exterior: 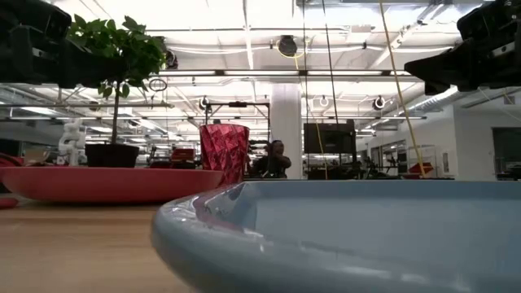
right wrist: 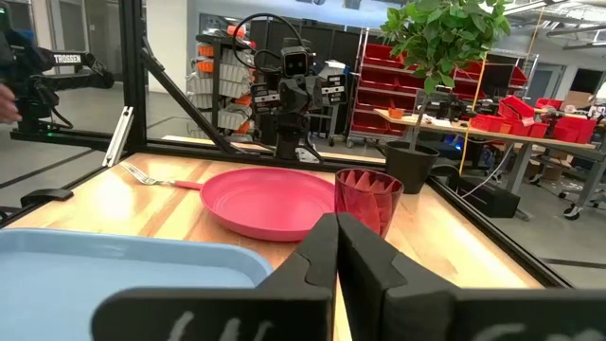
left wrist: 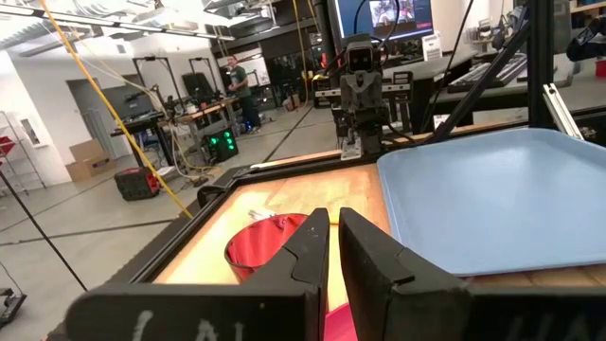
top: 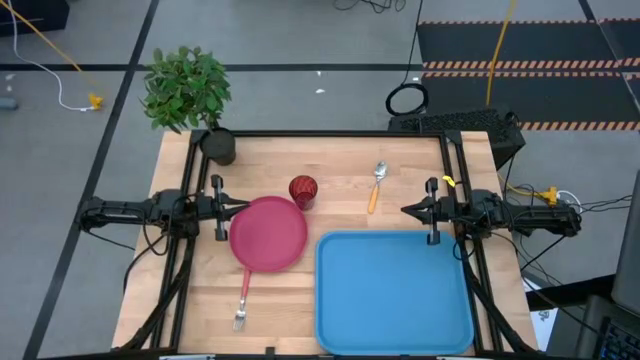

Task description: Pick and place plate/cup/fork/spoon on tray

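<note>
The tray [top: 395, 292] is the largest thing on the table [top: 330, 160], lying empty just beside and in front of the right gripper [top: 405, 210], its near rim under that gripper's reach; the low view shows its raised rim [exterior: 244, 203] close up. The plate [top: 268, 233] comes next, lying flat directly ahead of the left gripper [top: 245, 206], its edge close under the fingertips and just clear of the tray's side. A potted plant [top: 190, 95] stands at the table's far corner, behind the left arm. The cup [top: 303, 190] stands upright between the two grippers, nearer the left one, just beyond the plate's rim; the right wrist view shows it [right wrist: 368, 201] ahead of the right gripper's fingers [right wrist: 312, 256]. The fork [top: 243, 296] lies on the near side of the plate, well short of the left gripper, tines toward the table's front edge. The spoon [top: 376, 186] lies a little beyond the right gripper's tips, past the tray's far rim. Both grippers hover with fingers nearly together, holding nothing; the left pair [left wrist: 308, 248] shows only a narrow gap.
</note>
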{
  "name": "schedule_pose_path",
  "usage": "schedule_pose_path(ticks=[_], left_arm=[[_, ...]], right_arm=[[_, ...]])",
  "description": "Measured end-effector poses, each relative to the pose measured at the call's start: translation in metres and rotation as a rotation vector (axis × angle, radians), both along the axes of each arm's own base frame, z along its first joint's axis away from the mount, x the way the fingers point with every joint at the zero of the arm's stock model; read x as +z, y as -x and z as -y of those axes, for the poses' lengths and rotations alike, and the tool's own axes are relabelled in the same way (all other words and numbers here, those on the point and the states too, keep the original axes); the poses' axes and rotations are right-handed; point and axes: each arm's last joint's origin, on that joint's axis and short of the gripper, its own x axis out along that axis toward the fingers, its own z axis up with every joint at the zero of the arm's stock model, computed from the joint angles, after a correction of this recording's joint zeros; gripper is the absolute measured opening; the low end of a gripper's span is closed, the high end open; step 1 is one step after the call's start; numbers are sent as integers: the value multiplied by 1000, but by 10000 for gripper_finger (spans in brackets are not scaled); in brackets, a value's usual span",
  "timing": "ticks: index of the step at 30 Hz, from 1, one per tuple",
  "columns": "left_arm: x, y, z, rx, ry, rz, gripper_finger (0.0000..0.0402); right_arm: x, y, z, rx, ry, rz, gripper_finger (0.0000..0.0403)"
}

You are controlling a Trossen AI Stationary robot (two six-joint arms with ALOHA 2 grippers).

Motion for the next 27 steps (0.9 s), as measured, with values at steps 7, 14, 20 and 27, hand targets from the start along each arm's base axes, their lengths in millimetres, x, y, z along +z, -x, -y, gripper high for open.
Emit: schedule_pose_path(ticks=[7,14,20,27], left_arm=[[0,0,0,1,0,0,33],[0,0,0,0,1,0,33],[1,0,0,0,3,7,33],[1,0,0,-2,28,9,33]], right_arm=[[0,0,0,0,0,0,0],[0,0,0,0,0,0,0],[0,0,0,0,0,0,0],[0,0,0,0,0,0,0]])
